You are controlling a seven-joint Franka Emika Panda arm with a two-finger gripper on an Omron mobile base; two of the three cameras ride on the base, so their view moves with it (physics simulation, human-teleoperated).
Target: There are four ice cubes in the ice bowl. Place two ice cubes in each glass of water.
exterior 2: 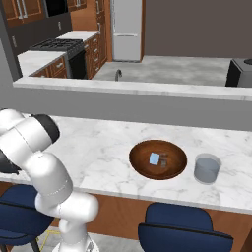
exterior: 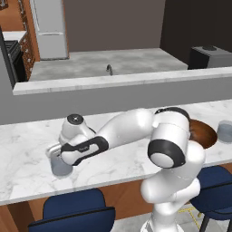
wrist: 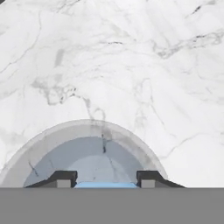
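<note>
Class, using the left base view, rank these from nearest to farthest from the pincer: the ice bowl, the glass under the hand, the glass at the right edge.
1. Glass under the hand, directly below the pincer, counter's left.
2. Ice bowl, right, behind the arm.
3. Glass at the right edge, beyond the bowl.

Arm (exterior: 136,131) rises from lower right of left base view, elbow bulk at 3 o'clock, forearm reaching across toward 9 o'clock, low over worktop. Wrist bent, hand pointing down. Tool (wrist: 106,180) at 6 o'clock of hand view, two dark fingertips (wrist: 63,178) standing apart, thin pale-blue sliver between them, pads just beside its ends. In right base view, white shoulder and upper links (exterior 2: 34,147) at 9 o'clock.
</note>
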